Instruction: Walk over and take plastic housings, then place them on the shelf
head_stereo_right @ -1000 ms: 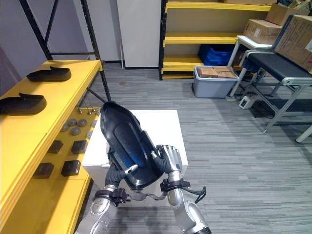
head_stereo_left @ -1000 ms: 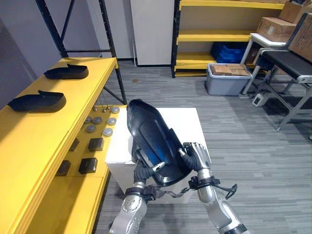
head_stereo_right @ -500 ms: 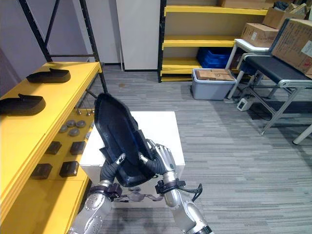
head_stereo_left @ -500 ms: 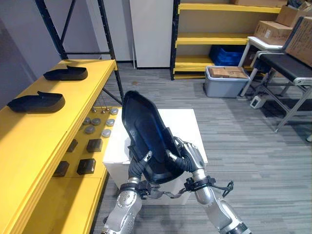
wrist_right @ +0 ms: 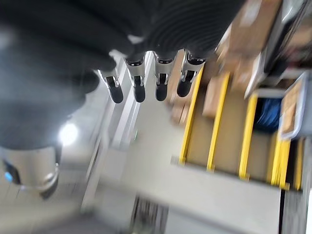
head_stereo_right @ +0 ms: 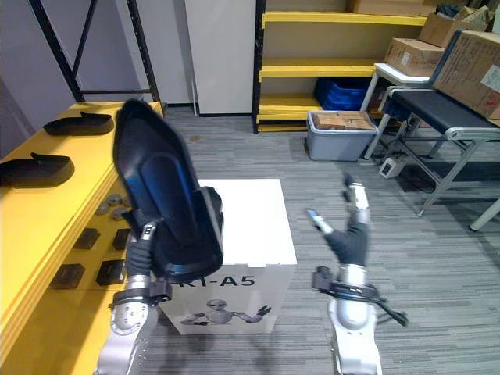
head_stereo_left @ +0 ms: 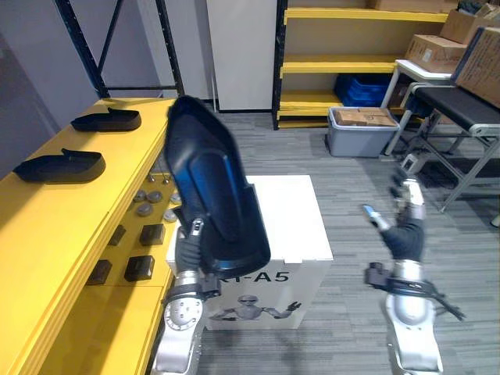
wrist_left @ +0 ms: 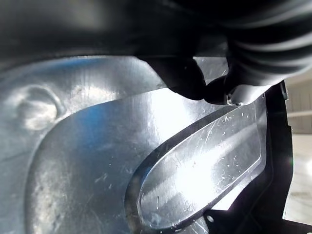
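Observation:
A large glossy black plastic housing (head_stereo_left: pixel 211 195) stands upright in the air over the left edge of the white box (head_stereo_left: pixel 293 215). My left hand (head_stereo_left: pixel 190 244) is shut on its lower rim, and the left wrist view shows the housing's shiny inner face (wrist_left: pixel 146 161) close up under the thumb (wrist_left: pixel 195 83). My right hand (head_stereo_left: pixel 402 226) hangs apart to the right over the floor, open, its fingers (wrist_right: pixel 139 85) straight and holding nothing. Two more black housings (head_stereo_left: pixel 107 119) (head_stereo_left: pixel 58 166) lie on the top of the yellow shelf (head_stereo_left: pixel 55 234) at my left.
Small grey discs and black blocks (head_stereo_left: pixel 144 234) lie on the shelf's lower level. A grey bin with cartons (head_stereo_left: pixel 363 125) stands on the floor ahead, before far yellow shelving (head_stereo_left: pixel 351 58). A black-topped metal table (head_stereo_left: pixel 461 101) and cardboard boxes are at the right.
My right hand has let go of the housing, opened and swung out to the right. My left hand alone has lifted the housing higher and leftward, toward the yellow shelf.

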Motion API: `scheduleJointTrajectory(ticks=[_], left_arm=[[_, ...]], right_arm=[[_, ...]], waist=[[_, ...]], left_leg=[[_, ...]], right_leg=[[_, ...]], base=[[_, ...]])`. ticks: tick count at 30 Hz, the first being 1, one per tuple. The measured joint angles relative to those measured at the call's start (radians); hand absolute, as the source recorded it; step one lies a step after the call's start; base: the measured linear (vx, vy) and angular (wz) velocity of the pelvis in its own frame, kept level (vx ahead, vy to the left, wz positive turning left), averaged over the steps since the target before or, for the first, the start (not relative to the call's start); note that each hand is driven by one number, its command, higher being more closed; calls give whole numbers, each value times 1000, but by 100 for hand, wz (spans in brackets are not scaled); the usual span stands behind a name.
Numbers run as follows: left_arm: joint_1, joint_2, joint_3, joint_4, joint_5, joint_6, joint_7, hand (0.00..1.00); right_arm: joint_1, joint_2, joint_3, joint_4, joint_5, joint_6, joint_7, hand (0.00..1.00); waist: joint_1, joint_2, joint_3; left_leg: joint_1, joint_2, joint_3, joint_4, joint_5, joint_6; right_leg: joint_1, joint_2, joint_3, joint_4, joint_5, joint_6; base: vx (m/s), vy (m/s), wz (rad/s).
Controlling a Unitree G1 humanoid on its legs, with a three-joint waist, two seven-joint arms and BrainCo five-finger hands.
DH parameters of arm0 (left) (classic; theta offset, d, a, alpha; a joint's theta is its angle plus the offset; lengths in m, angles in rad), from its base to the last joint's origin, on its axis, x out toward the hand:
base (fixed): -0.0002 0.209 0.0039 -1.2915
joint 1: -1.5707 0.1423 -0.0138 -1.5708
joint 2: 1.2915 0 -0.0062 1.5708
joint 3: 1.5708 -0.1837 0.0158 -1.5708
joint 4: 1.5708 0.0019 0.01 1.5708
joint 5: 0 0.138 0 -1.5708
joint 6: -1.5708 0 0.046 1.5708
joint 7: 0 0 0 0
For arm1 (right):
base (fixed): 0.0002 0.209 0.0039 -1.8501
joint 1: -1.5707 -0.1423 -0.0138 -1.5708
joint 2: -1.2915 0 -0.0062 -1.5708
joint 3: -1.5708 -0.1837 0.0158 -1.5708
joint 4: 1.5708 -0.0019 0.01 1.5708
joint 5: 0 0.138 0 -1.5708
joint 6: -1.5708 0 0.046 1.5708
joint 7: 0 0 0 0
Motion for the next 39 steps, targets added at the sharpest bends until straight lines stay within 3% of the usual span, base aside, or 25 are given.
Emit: scheduleJointTrajectory(ticks=[5,13,18,25,27,28,29,30,31,33,35,36,37,38,39], left_arm=[[58,-8,36,-23,26,0,-1,100],[158,-52,57,-84,27,-8,-25,100],[170,-74,76,-92,23,-19,-28,100],[167,-76,75,-93,20,-19,-26,100],[156,-76,74,-97,19,-19,-26,100],[146,-76,74,-104,16,-19,-26,100],[140,-76,73,-106,12,-19,-25,100],[130,-75,69,-107,5,-19,-25,100],[121,-75,64,-105,5,-19,-23,100],[108,-74,52,-100,5,-19,-21,100],[81,-69,37,-80,5,-22,-22,100],[68,-69,31,-67,5,-23,-22,100],[63,-69,31,-58,5,-23,-22,100],[60,-60,28,-41,5,-22,-22,100],[60,-48,4,-30,6,-18,-23,100]], right_arm=[[91,22,-99,165,88,-7,0,0],[217,83,-97,589,90,59,63,0],[212,117,-66,866,95,96,109,0],[167,135,45,981,82,122,125,0],[128,135,50,983,49,122,124,0],[112,134,54,982,44,122,122,0],[104,132,54,982,36,122,121,0],[93,121,54,983,22,123,118,0],[84,106,54,989,6,123,116,0],[75,86,54,1015,2,125,115,0],[47,60,54,1057,-17,133,114,0],[20,49,54,1086,-26,140,114,0],[2,43,54,1098,-31,142,115,0],[-25,46,57,1106,-37,143,115,0],[-53,52,66,1123,-50,144,116,0]], waist=[[-2,-1,2],[2,-2,11],[30,-7,16],[59,-27,44],[66,-32,64],[69,-31,78],[68,-32,80],[69,-38,90],[68,-32,91],[51,-41,89],[40,-41,86],[46,-42,86],[47,-45,87],[47,-48,88],[50,-49,88]], left_leg=[[0,1,10,0,1,3],[25,7,20,0,-17,4],[34,1,11,0,-29,-2],[-21,-46,-127,20,-23,13],[-89,-62,-142,87,-44,43],[-129,-54,-66,130,-73,86],[-148,-47,-18,150,-88,108],[-172,-18,99,185,-105,134],[-180,18,225,217,-112,146],[-172,33,350,227,-114,148],[-163,8,386,199,-91,129],[-150,-35,367,157,-65,126],[-143,-54,360,139,-57,138],[-128,-82,349,127,-57,142],[-105,-100,338,134,-80,149]], right_leg=[[0,0,3,0,3,-5],[15,-4,0,20,-18,-4],[27,-13,-15,54,-46,3],[25,-65,-180,164,-129,16],[24,-87,-264,186,-141,18],[26,-102,-325,194,-142,19],[28,-112,-354,198,-142,19],[37,-127,-407,206,-142,19],[57,-137,-451,217,-142,19],[91,-158,-508,229,-141,20],[113,-187,-548,225,-141,21],[125,-203,-547,221,-140,21],[132,-214,-548,221,-138,24],[147,-235,-548,226,-111,60],[152,-261,-544,280,-80,61]], base=[[15,3,-4],[4,2,-1],[-1,0,8],[9,-21,74],[1,3,126],[3,16,144],[27,28,160],[73,42,166],[112,47,166],[278,103,180],[293,145,163],[205,152,82],[252,210,70],[290,261,43],[238,215,37]])
